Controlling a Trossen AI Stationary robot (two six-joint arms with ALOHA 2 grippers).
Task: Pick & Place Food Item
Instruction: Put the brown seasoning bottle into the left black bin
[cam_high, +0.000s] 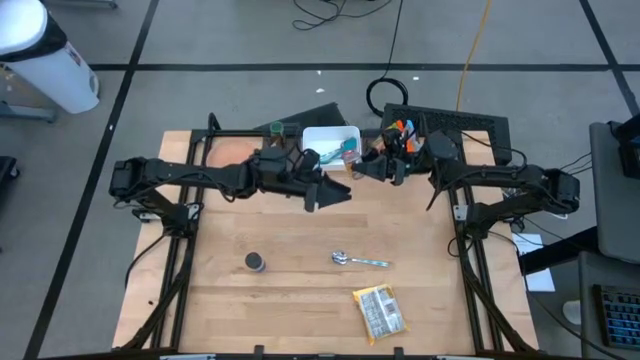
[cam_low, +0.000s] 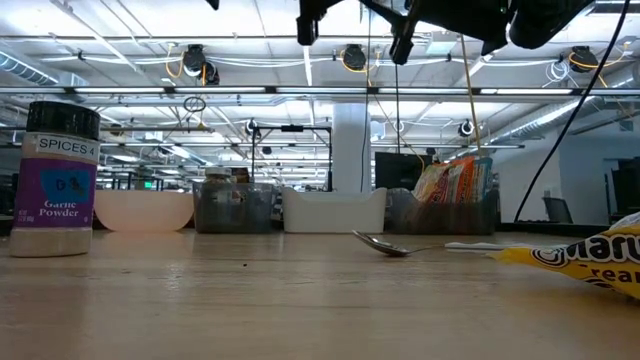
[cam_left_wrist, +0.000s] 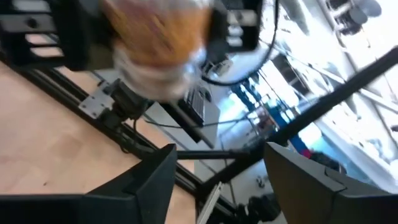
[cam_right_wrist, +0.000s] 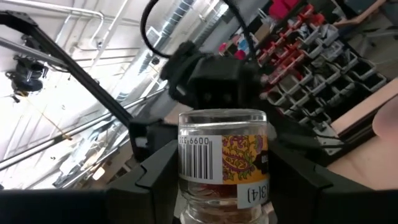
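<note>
Above the table, right end effector (cam_right_wrist: 221, 180) pinches a jar (cam_right_wrist: 222, 162); left end effector (cam_left_wrist: 217, 180) spread.

A blurred jar (cam_left_wrist: 158, 50) is seen beyond the left gripper (cam_left_wrist: 217, 177), whose fingers (cam_left_wrist: 143, 186) are spread apart over the wooden table (cam_left_wrist: 43, 137).

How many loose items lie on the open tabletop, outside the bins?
3: a spice jar front-left, a spoon mid-table, and a snack packet near the front edge. The arms could hide more near the back bins.

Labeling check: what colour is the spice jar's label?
Purple, white lettering, on the spice jar; low view shows it best.
</note>
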